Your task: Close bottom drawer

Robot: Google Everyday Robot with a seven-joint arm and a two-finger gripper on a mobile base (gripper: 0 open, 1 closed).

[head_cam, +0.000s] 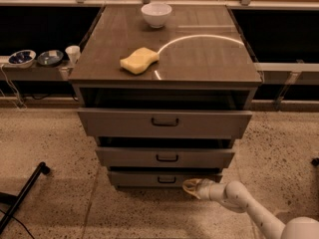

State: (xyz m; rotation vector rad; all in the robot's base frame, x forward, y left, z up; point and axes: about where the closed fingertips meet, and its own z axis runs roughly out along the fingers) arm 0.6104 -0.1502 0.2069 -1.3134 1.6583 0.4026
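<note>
A speckled beige stone floor [55,143] runs under a squat grey-brown cabinet [87,91], whose flat brown top surface [199,63] carries a bright curved streak of reflected light. All three of its drawers stand partly pulled out, each with a dark gap above its front. The tall, wide top drawer front [114,123] juts out farthest, and the narrower middle drawer front [129,157] sits below it. The bottom drawer [134,179], shallow and plain with a small black bracket handle [166,179], lies lowest, just above the floor and only slightly out. A white jointed robot arm [249,208] reaches in from the lower right corner, low over the floor. A thin black pole [22,195] slants across the floor at the left. On the surface, a yellow sponge [139,60] lies near the front left and a white round bowl [156,14] stands well apart at the back. The pale yellowish gripper [192,188] is at the right part of the bottom drawer's front, just right of the handle and seemingly against the panel. How far its jaws are parted, if at all, I cannot tell. A small white cup [73,54] stands on a ledge left of the cabinet.
</note>
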